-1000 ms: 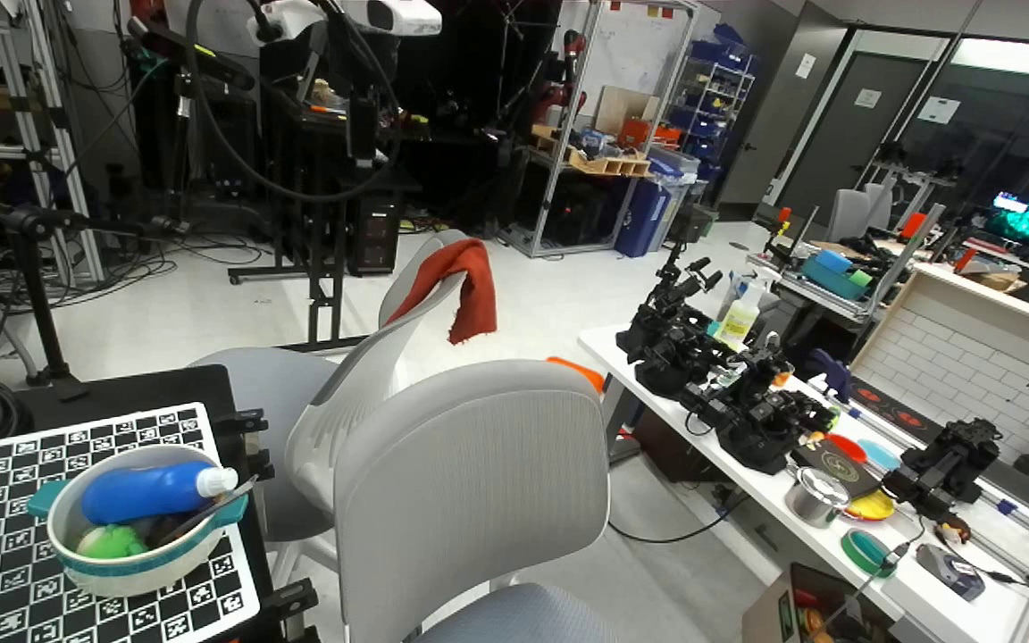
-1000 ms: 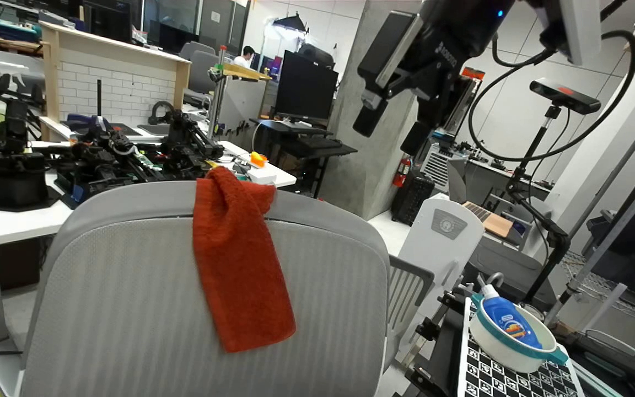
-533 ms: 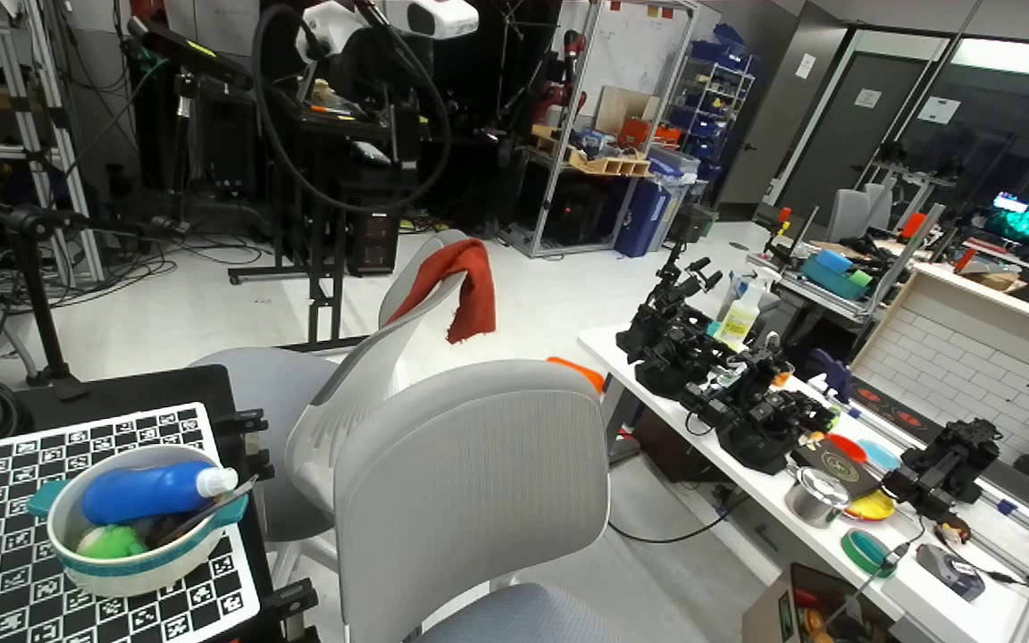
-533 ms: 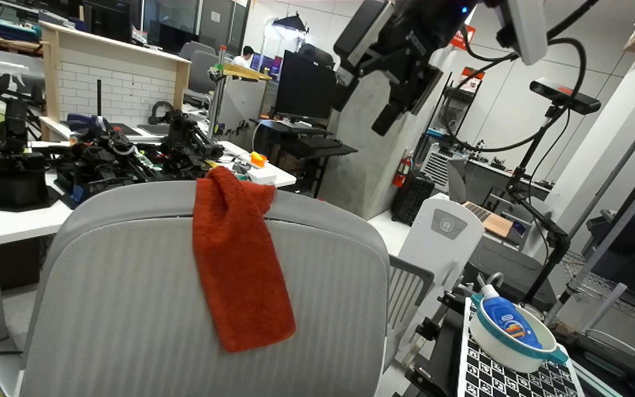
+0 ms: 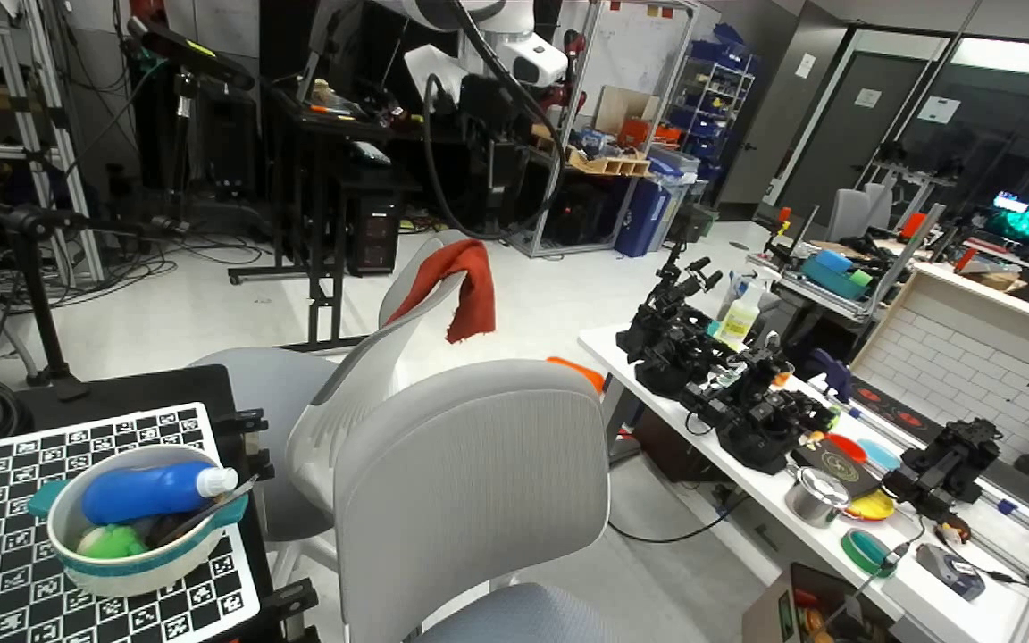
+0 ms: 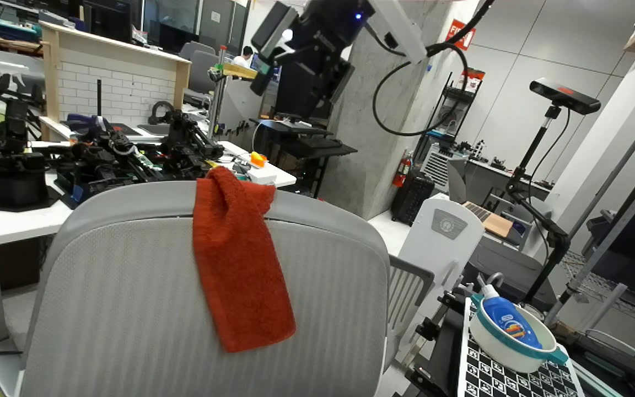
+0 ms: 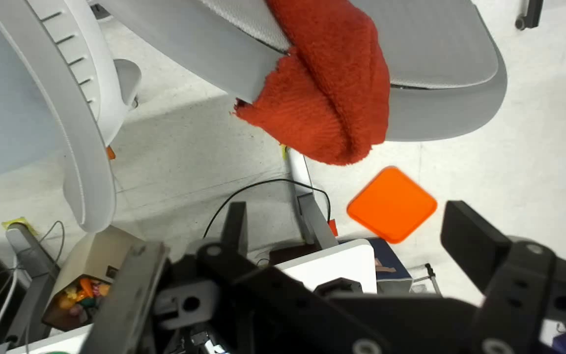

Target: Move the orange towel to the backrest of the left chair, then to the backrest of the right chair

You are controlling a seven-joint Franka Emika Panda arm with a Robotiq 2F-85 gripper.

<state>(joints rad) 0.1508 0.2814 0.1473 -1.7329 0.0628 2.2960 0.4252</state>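
The orange-red towel (image 5: pixel 472 295) is draped over the top of a grey chair's backrest (image 6: pixel 130 286). Its long end hangs down one side in an exterior view (image 6: pixel 243 275); a shorter ragged end hangs on the other side. In the wrist view the towel (image 7: pixel 332 78) lies beyond the fingertips, at the top. A second grey chair (image 5: pixel 479 455) stands beside it with a bare backrest, also seen in the wrist view (image 7: pixel 89 191). My gripper (image 7: pixel 347 219) is open with nothing between its fingers. It is above and apart from the towel in both exterior views (image 6: pixel 283 95) (image 5: pixel 497 183).
A white table (image 6: pixel 9 226) with black robot arms stands near the chairs. A black stand bears a checkered board (image 5: pixel 14 589) and a white-teal pot (image 5: pixel 135 572) holding a blue bottle. An orange square (image 7: pixel 392 204) lies low, near the white floor. A camera stand (image 6: pixel 538 138) rises behind.
The arm and open gripper have swung sideways, leftward and slightly up in an exterior view, rightward and down in the opposite one. The towel and chairs have not moved.
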